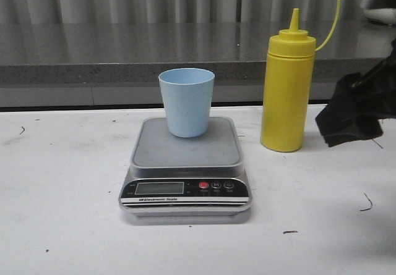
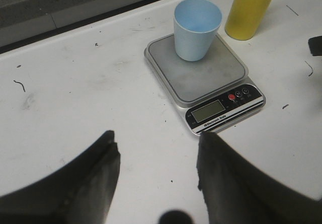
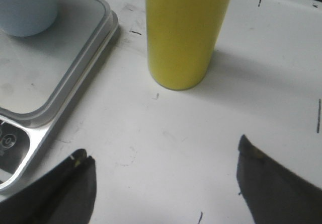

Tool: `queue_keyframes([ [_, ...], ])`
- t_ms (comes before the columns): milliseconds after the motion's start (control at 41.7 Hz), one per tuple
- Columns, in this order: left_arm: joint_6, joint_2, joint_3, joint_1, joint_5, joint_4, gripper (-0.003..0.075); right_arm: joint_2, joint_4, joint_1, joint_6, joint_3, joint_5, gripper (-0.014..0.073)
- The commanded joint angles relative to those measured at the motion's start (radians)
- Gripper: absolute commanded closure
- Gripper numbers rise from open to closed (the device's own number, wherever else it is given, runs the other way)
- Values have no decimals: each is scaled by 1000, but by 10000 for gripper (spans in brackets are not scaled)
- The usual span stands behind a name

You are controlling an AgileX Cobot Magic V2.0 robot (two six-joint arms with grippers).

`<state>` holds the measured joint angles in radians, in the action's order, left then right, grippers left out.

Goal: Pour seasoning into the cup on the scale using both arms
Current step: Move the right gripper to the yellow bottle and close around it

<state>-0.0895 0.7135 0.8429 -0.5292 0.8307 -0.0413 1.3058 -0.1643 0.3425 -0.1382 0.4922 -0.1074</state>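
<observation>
The pale blue cup (image 1: 186,101) stands upright at the back of the scale (image 1: 185,164) platform, mid-table. The yellow seasoning bottle (image 1: 288,91) stands on the table just right of the scale, its cap hanging open on its strap. My right gripper (image 1: 349,117) hovers right of the bottle; in the right wrist view it (image 3: 163,151) is open and empty, with the bottle (image 3: 184,32) a short way ahead. My left gripper (image 2: 157,138) is open and empty over bare table, the scale (image 2: 204,73) and cup (image 2: 196,28) ahead of it. The front view does not show it.
A grey stone ledge (image 1: 124,52) and corrugated wall run along the back. The white tabletop (image 1: 62,182) carries small dark scuff marks. The table's back edge lies just behind the scale and bottle.
</observation>
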Motion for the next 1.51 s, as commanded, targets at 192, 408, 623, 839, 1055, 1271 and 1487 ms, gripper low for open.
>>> queue_keyframes([
  [192, -8, -1, 23, 2, -69, -1, 364, 142, -4, 8, 44, 22, -301, -69],
  [408, -8, -1, 23, 2, -69, -1, 364, 227, 2, 8, 115, 23, -516, -69],
  [623, -8, -1, 23, 2, -69, -1, 364, 335, 3, 8, 124, 48, -687, -69],
  [839, -8, -1, 23, 2, -69, -1, 364, 417, 3, 7, 129, 103, -760, -69],
  [1055, -8, -1, 23, 2, -69, -1, 364, 491, 2, 1, 138, 175, -796, -69],
  [1271, -8, -1, 23, 2, -69, -1, 364, 569, -1, -5, 138, 254, -837, -69],
  [1487, -8, -1, 23, 2, -69, -1, 364, 629, -4, -15, 138, 312, -879, -69],
])
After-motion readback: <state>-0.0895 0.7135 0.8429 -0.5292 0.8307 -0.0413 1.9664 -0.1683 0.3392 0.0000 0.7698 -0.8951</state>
